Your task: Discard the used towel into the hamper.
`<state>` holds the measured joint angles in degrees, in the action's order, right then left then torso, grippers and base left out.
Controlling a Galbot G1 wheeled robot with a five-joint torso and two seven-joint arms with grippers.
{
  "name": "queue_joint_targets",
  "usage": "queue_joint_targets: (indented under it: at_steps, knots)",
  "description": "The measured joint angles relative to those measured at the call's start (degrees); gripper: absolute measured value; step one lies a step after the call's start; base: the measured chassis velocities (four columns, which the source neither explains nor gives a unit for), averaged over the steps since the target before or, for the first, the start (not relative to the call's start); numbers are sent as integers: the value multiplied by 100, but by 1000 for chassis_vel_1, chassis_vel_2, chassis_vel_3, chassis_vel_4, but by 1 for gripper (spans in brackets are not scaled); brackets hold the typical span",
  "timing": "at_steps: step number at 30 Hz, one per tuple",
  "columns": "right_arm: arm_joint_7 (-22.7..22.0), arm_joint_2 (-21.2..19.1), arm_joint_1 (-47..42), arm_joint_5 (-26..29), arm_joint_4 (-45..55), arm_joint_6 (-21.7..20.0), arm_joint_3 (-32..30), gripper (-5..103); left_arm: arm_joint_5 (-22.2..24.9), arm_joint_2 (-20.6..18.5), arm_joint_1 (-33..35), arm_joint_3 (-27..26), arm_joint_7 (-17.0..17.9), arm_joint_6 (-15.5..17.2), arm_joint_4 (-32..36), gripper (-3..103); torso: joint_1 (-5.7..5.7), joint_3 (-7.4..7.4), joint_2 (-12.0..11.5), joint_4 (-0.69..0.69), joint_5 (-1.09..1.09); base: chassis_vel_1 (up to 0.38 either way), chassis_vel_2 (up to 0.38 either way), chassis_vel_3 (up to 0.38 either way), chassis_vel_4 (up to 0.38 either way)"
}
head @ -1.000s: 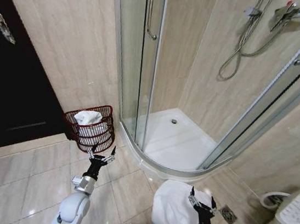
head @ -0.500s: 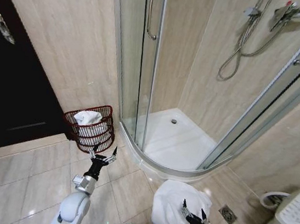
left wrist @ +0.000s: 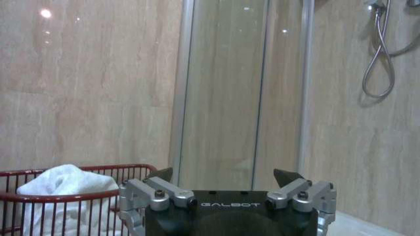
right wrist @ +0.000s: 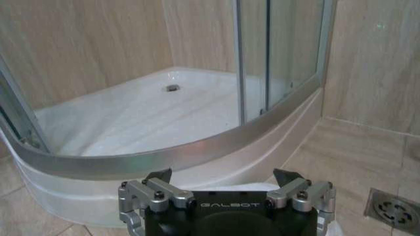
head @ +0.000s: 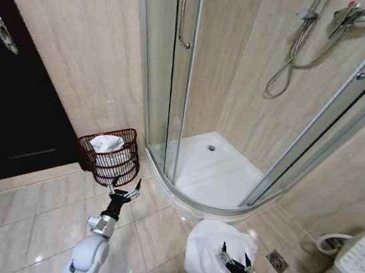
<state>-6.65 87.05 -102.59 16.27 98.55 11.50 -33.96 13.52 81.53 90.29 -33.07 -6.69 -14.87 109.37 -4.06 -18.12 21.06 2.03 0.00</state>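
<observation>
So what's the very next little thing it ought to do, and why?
Probably lower the right gripper onto the white towel on the floor and close. It hovers open just above the towel, holding nothing, while the hamper stands off to the left near the open left gripper.

My head camera looks down from high; both wrist cameras sit low, sharing the curved glass shower enclosure (head: 195, 91).
</observation>
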Motion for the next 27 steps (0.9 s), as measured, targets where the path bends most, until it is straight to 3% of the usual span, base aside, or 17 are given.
queue_joint_targets:
  at_steps: [12,27]
  knots:
    - [16,-6,42,40,-115,6,7,100,-42,5,-6,2,-5,49,6,100,3,7,-10,0,0,0,0,0,0]
    - [-36,14,90,68,-134,90,34,100,-69,0,13,-32,12,84,31,100,129,222,-352,0,0,0,0,0,0]
